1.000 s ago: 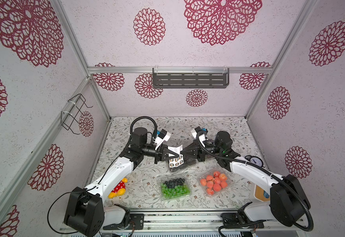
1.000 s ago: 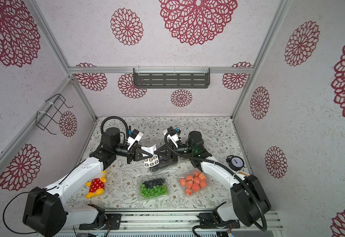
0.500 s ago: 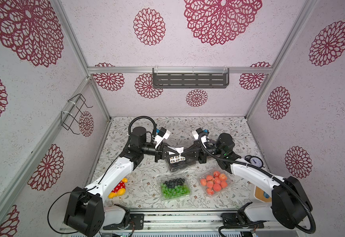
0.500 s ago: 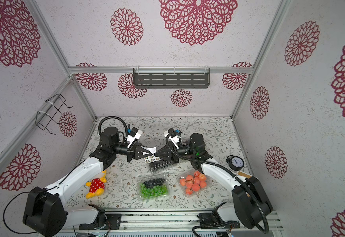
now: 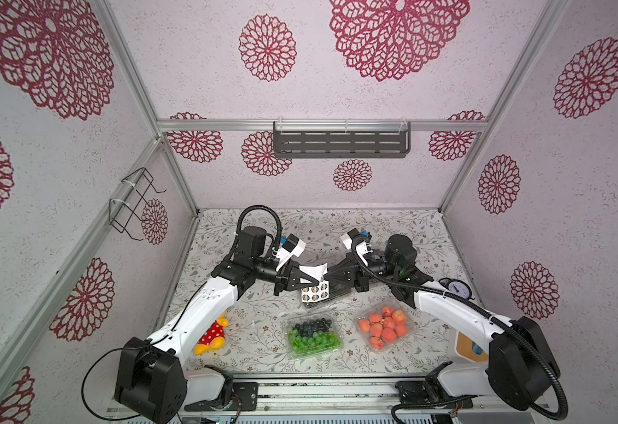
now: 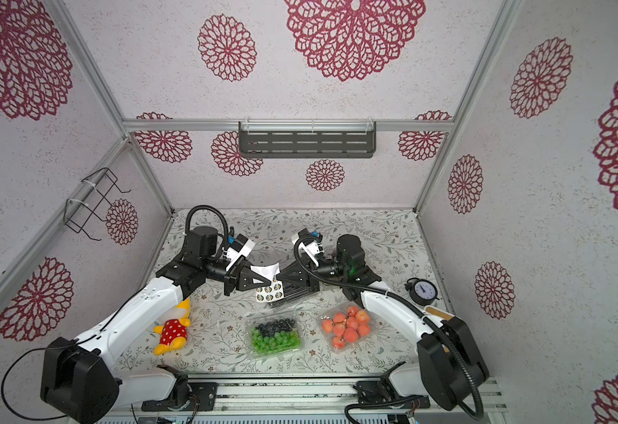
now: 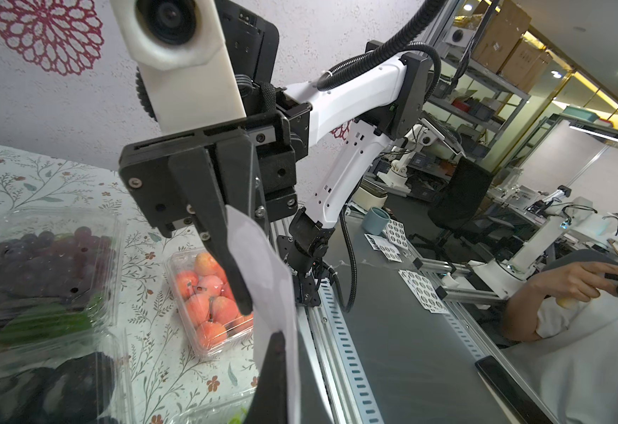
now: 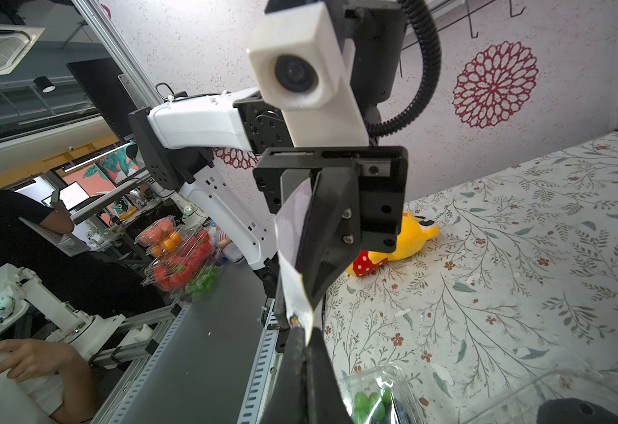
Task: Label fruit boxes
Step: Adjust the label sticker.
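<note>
White sticker sheet [image 5: 315, 292] hangs pinched by the clenched left claw [image 5: 317, 281] and right claw [image 5: 328, 278], now drawn closer together, so peeling looks near; green box [image 5: 313, 334] and orange box [image 5: 384, 326] wait at six and four o'clock.

This is a robotics lab. The bench [image 5: 392, 227], covered in a floral-print cloth, sits inside a mock-up cell of silver aluminium framing [image 5: 226, 125] and white wallpaper panels with red rosettes [image 5: 318, 91]. Past the cell's open front, the left wrist view shows grey metal shelving stacked with brown cardboard boxes [image 7: 480, 69], another white robot arm [image 7: 535, 238], a black office chair [image 7: 461, 198] and a seated person's hand [image 7: 575, 282] on a small device.
</note>
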Motion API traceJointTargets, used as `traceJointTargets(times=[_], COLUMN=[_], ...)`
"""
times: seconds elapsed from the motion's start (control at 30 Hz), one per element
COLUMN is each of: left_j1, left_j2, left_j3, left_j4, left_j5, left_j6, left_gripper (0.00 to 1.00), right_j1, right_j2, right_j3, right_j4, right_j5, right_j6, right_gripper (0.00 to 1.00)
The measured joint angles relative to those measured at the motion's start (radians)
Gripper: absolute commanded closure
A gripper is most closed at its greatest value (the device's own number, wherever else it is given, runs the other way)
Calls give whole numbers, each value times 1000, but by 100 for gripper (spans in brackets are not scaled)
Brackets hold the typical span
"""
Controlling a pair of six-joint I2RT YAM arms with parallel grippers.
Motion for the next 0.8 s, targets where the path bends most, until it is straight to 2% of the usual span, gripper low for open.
traceJointTargets(times=[0.2, 0.43, 0.8], left_j1=[-1, -46, -45], left_j2=[0, -50, -66], left_j3=[21, -72, -79], left_j4=[-75, 160, 266], left_j5=[3, -141, -153], left_j6=[46, -153, -263], left_gripper=[100, 100, 100], right_j1=[11, 9, -6], right_j2=[0, 0, -13], right_j3=[0, 0, 0], right_j4=[5, -17, -12], right_j5=[-3, 5, 19], right_j6=[1, -7, -28], right_gripper=[100, 100, 100])
